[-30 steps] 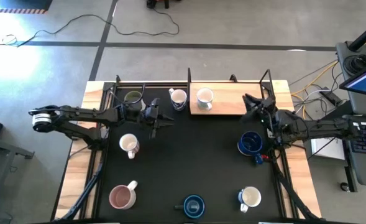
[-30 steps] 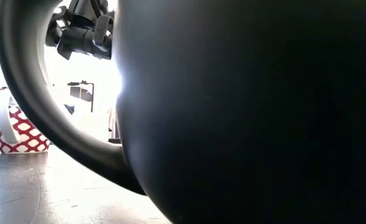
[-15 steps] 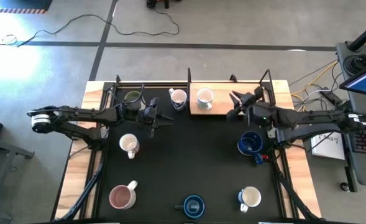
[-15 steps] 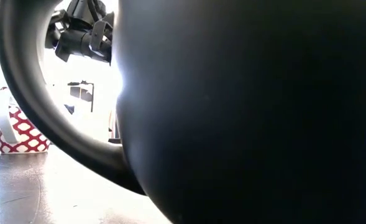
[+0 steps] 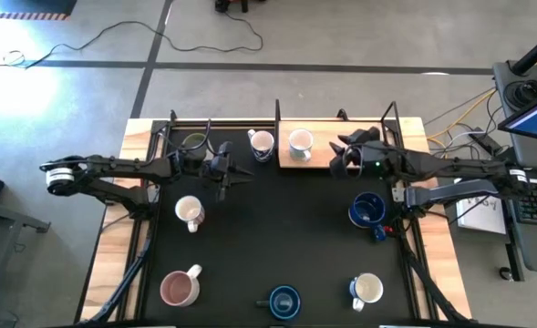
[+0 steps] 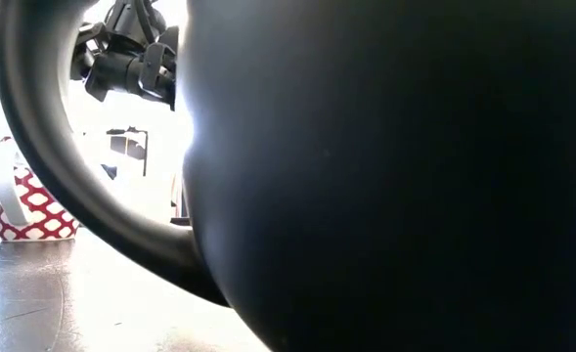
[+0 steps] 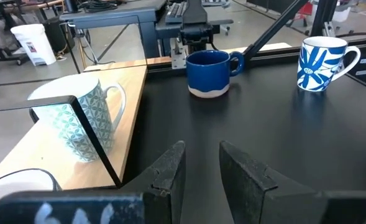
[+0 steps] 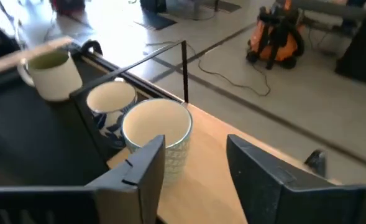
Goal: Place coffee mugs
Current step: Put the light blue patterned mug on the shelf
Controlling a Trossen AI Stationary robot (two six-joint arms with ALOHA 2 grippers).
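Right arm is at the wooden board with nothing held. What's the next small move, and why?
Probably ease the right gripper forward onto the patterned white mug: its jaws stand open and empty, lined up just short of that mug's rim.

A grey concrete floor is stretching beyond the light wooden desk with its black mat, and a thin dark cable is snaking across it. An orange machine is standing on that floor, while bright daylight is flooding the room behind.
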